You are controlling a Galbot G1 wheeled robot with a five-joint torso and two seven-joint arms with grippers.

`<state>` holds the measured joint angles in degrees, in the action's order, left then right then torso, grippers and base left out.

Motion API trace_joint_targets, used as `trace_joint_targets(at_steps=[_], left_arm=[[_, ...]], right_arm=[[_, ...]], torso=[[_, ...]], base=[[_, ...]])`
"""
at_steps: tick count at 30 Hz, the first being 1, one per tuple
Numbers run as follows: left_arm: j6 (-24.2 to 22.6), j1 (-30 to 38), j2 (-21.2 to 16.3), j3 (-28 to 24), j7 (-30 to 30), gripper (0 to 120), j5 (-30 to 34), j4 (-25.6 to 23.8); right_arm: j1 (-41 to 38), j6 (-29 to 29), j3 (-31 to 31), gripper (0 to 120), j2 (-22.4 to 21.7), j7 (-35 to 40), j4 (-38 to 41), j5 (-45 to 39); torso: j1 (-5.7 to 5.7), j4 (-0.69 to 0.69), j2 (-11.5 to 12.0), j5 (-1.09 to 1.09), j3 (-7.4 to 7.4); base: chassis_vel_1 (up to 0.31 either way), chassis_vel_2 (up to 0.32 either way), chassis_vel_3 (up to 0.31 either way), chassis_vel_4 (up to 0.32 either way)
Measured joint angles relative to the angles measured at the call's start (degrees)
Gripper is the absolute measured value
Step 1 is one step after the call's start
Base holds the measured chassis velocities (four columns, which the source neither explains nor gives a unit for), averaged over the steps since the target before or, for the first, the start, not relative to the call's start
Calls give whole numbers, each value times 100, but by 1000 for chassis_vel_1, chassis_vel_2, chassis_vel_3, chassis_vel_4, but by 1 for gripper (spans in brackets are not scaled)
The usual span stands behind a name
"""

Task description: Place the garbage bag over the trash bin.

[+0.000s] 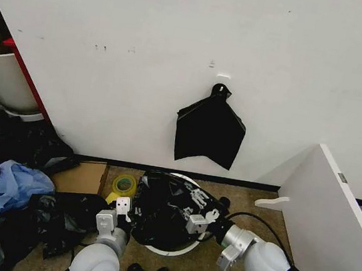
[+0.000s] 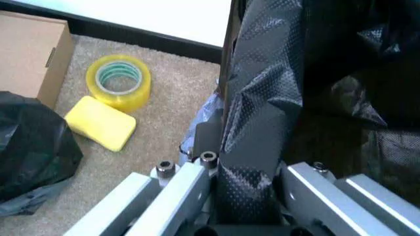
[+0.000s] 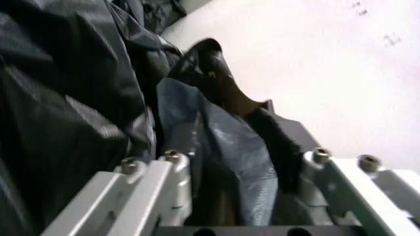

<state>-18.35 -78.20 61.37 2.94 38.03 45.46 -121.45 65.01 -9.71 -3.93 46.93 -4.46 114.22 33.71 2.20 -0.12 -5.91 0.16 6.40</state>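
Two grippers, left gripper (image 1: pixel 124 206) and right gripper (image 1: pixel 201 219), left jaws clamping and right jaws closing on one garbage bag (image 1: pixel 160 210) over one trash bin (image 1: pixel 175 248).

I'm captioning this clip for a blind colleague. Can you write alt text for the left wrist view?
The left claw grips a fold of the black garbage bag. Beside it on beige carpet sit a yellow tape roll, a yellow sponge and a cardboard box.

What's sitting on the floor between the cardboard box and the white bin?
A roll of yellow tape and a yellow sponge lie on the carpet between the box and the bag-covered bin, seen in the left wrist view.
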Motion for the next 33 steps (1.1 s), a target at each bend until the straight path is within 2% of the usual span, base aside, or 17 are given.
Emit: trace_joint_targets(at_steps=[6, 11, 13, 14, 15, 16, 17, 22, 23, 27, 29, 33], left_arm=[[5, -5, -62, -12, -123, 1, -164, 6], [54, -50, -117, -30, -264, 1, -406, 35], [115, -73, -127, -39, -378, 1, -614, 77], [175, -85, -147, -39, -482, 1, -788, 111], [175, -85, -147, -39, -482, 1, -788, 111], [252, -93, -174, -39, -598, 1, -970, 148], [282, -94, -187, -40, -636, 1, -1029, 162], [639, -103, -305, -99, -1026, 1, -1620, 292], [639, -103, -305, -99, -1026, 1, -1620, 292], [784, -195, -349, -76, -1227, 1, -1904, 297], [838, -201, -373, -76, -1285, 1, -1996, 298], [1180, -186, -494, -115, -1574, 1, -2439, 322]], right_arm=[[15, -41, 0, 3, 48, 4, -40, -2], [22, 10, -2, 0, 19, 1, 6, -346], [31, 163, -26, 0, -14, 5, 97, -804], [31, 324, -46, 0, -38, 24, 189, -1303], [31, 324, -46, 0, -38, 24, 189, -1303], [28, 549, -61, 0, -69, 70, 307, -1917], [24, 637, -63, 0, -83, 93, 353, -2120], [-386, 1930, -23, 0, -251, 701, 842, -4937], [-386, 1930, -23, 0, -251, 701, 842, -4937], [-964, 2452, 57, 0, -234, 1031, 560, -6132], [-1053, 2524, 67, 0, -235, 1074, 495, -6344], [-1393, 2965, 95, 0, -286, 1176, 178, -7264]], torso=[[0, 0, 0, 0, 0], [0, 0, 0, 0, 0], [0, 0, 0, 0, 0], [0, 0, 0, 0, 0], [0, 0, 0, 0, 0], [0, 0, 0, 0, 0], [0, 0, 0, 0, 0], [0, -1, 0, -1, 0], [0, -1, 0, -1, 0], [0, 2, 0, 0, 0], [0, 2, 0, 0, 0], [0, 1, 0, 0, 0]], base=[[0, 0, 0, 0], [0, 0, 0, 0], [0, 0, 0, 0], [0, 0, 0, 0], [0, 0, 0, 0], [0, 0, 0, 0], [0, 0, 0, 0], [0, 0, 0, 0], [0, 0, 0, 0], [0, 0, 0, 0], [0, 0, 0, 0], [0, 0, 0, 0]])
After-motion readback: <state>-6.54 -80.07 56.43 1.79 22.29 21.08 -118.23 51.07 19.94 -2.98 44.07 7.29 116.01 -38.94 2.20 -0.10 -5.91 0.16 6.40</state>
